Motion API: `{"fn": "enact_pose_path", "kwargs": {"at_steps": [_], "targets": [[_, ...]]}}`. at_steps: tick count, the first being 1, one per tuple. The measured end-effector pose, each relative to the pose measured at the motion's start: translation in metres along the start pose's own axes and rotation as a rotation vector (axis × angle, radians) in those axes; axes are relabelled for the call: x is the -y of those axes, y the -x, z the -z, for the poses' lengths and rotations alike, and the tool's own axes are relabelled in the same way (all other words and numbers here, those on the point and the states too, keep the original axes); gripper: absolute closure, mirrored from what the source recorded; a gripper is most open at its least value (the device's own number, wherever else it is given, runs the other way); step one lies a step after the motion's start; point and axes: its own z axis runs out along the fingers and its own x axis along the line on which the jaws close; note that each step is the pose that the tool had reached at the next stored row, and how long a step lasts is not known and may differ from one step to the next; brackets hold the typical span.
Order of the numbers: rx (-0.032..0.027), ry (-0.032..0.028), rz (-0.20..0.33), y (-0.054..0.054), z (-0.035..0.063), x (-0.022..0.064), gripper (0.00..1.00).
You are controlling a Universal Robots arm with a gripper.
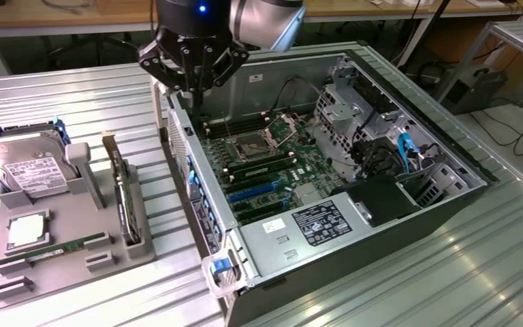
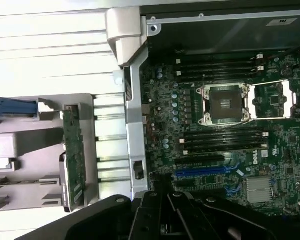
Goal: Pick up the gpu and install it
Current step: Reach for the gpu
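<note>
The gpu (image 1: 123, 199) is a thin dark card standing on edge in a slot of the grey holder (image 1: 66, 269) on the exterior view's left, its metal bracket end pointing away from the camera. In the wrist view the gpu (image 2: 74, 157) appears edge-on with a greenish board face. My gripper (image 1: 196, 85) hangs above the far-left wall of the open computer case (image 1: 271, 235), off to the side of the card and well above it. Its fingers (image 2: 162, 212) are shut with nothing between them. Blue expansion slots (image 1: 254, 193) (image 2: 202, 172) lie on the motherboard.
A silver hard drive (image 1: 30, 169) with a white label and a slim green memory stick (image 1: 62, 248) share the holder. The case's metal side wall (image 2: 135, 125) runs between holder and motherboard. Drive cages and cables (image 1: 398, 153) crowd the case's right side.
</note>
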Motion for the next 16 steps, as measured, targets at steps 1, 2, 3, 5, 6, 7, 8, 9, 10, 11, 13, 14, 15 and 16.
{"fn": "enact_pose_path", "kwargs": {"at_steps": [1, 2, 3, 5, 6, 7, 8, 9, 10, 11, 13, 14, 15, 16], "targets": [[-0.0001, -0.0001, 0.000, -0.004, 0.0002, 0.0010, 0.89], [0.0000, 0.0000, 0.000, -0.009, 0.0003, 0.0021, 0.89], [0.0001, 0.0001, 0.000, -0.015, 0.0004, 0.0035, 0.89], [0.0000, -0.0001, 0.000, -0.025, 0.0009, 0.0061, 0.89], [0.0001, 0.0000, 0.000, -0.030, 0.0008, 0.0074, 0.89], [0.0001, -0.0003, 0.000, -0.036, 0.0006, 0.0088, 0.89], [0.0001, -0.0007, 0.000, -0.040, 0.0004, 0.0095, 0.89], [0.0000, -0.0013, 0.000, -0.044, 0.0001, 0.0106, 0.89], [0.0002, -0.0019, 0.000, -0.049, -0.0003, 0.0117, 0.89], [0.0002, -0.0027, 0.000, -0.054, -0.0007, 0.0129, 0.89], [0.0003, -0.0047, 0.000, -0.064, -0.0017, 0.0146, 0.89], [0.0004, -0.0055, 0.000, -0.068, -0.0024, 0.0152, 0.89], [0.0005, -0.0067, 0.000, -0.074, -0.0035, 0.0159, 0.89], [0.0006, -0.0075, 0.000, -0.079, -0.0046, 0.0164, 0.89]]}}
